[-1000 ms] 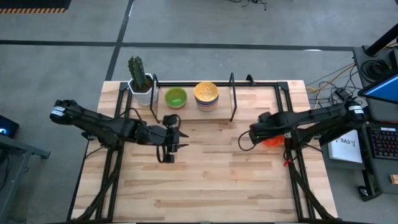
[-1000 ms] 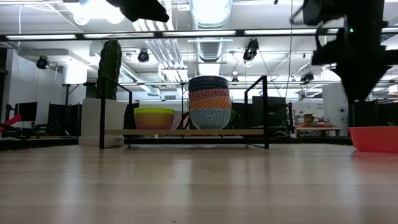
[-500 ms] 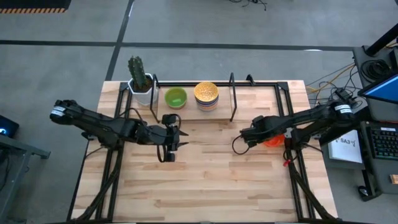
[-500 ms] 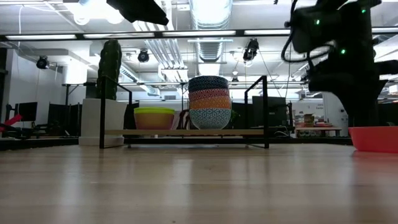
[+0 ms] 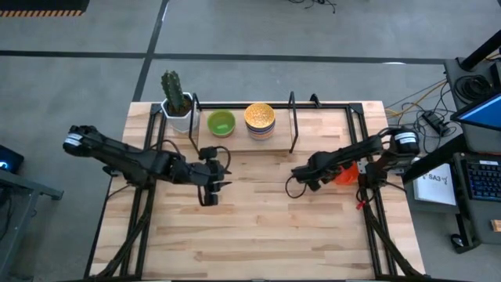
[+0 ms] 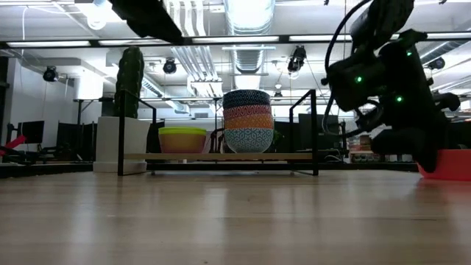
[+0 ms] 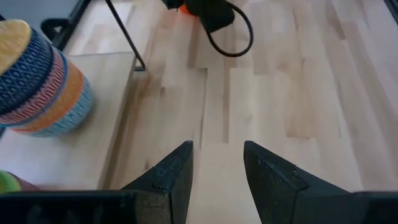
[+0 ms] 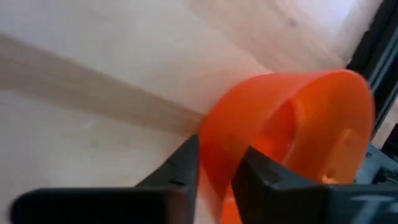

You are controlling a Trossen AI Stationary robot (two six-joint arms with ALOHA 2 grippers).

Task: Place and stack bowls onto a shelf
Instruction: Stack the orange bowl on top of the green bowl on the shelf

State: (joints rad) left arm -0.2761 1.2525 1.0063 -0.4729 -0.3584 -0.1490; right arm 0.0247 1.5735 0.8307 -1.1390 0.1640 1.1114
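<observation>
Far left on the wooden table (image 5: 258, 227): white pot with cactus (image 5: 175, 100), just outside the shelf (image 5: 235, 142). On the shelf: green bowl (image 5: 221, 122) nested in a yellow one, then stack of patterned bowls (image 5: 259, 119), yellow on top. In front of the shelf: left gripper (image 5: 210, 199), fingers (image 7: 166, 177) apart, holding nothing. At right: right gripper (image 5: 344, 174), fingers (image 8: 180, 168) clamped over the rim of the red-orange bowl (image 8: 292, 137), near the table's right edge.
</observation>
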